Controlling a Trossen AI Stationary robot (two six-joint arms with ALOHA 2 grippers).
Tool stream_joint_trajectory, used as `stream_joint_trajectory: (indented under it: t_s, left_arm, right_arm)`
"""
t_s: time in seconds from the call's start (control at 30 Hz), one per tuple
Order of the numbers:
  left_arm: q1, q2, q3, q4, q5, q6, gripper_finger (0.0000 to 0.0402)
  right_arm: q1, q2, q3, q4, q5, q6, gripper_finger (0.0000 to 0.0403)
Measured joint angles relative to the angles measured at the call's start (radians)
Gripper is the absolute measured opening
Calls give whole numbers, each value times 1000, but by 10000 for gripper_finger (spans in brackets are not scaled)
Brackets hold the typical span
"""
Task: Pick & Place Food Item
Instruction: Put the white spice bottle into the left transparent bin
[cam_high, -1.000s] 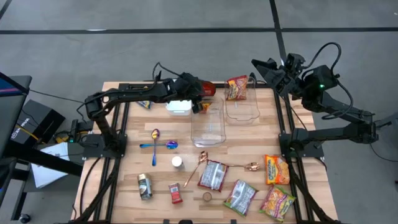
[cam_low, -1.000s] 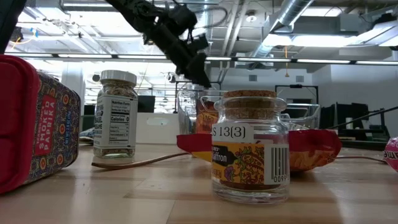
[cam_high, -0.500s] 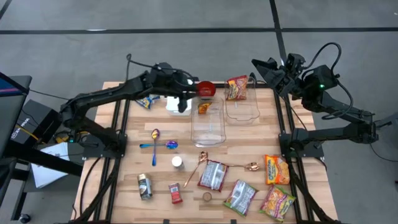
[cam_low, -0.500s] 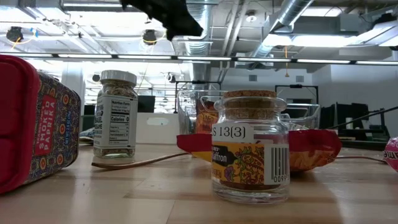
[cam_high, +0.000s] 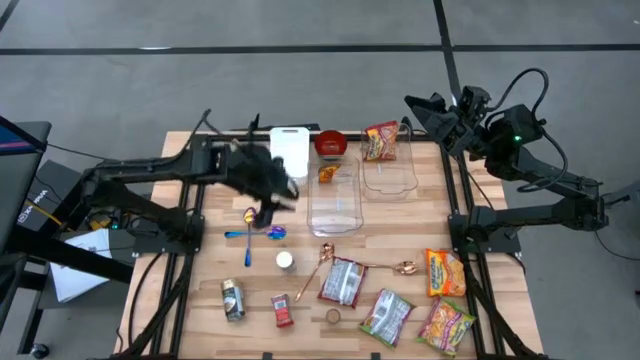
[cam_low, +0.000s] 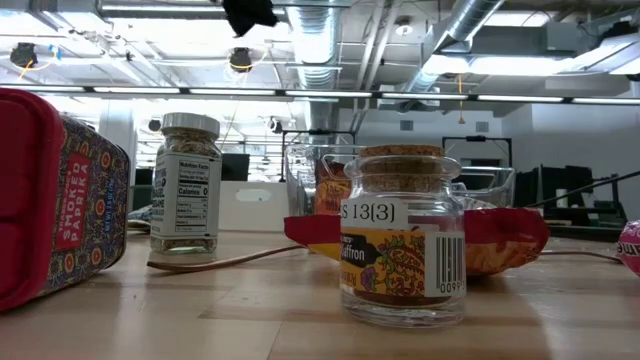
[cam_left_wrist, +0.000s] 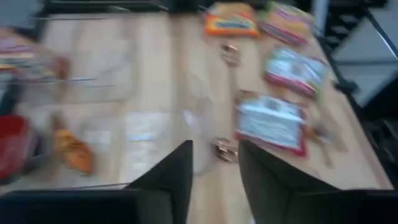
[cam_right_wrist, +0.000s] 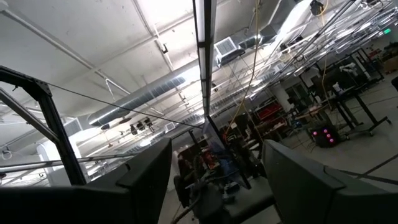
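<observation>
Your orange food item (cam_high: 327, 173) lies slantwise in the clear container (cam_high: 334, 200); left pincer (cam_high: 270, 208) empty, fingers parted.

Bright overhead ceiling lights; left wrist view heavily motion-blurred.

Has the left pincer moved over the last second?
Yes. The left pincer has pulled back from beside the clear container at the far edge, toward the spoons.

Blue spoons (cam_high: 250, 234) on table (cam_high: 200, 290) left side; copper spoon (cam_high: 318, 264) mid-table; white bin (cam_high: 289, 148) at far edge.
</observation>
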Motion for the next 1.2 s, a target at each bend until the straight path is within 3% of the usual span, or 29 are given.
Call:
stream_joint_trajectory:
  t_s: [0.23,0.4,0.77,1.2]
  left_arm:
    - [-216,19,-2,-73,-57,7,270]
    - [-314,55,0,-145,-64,11,322]
    - [-336,198,-28,-117,-88,120,336]
    - [-335,203,-251,117,-97,132,332]
  right_arm:
    - [0,0,0,0,-17,3,244]
    - [0,0,0,-2,-18,2,244]
    - [-8,0,-1,-15,-45,2,244]
    - [-44,-13,-2,-25,-45,30,244]
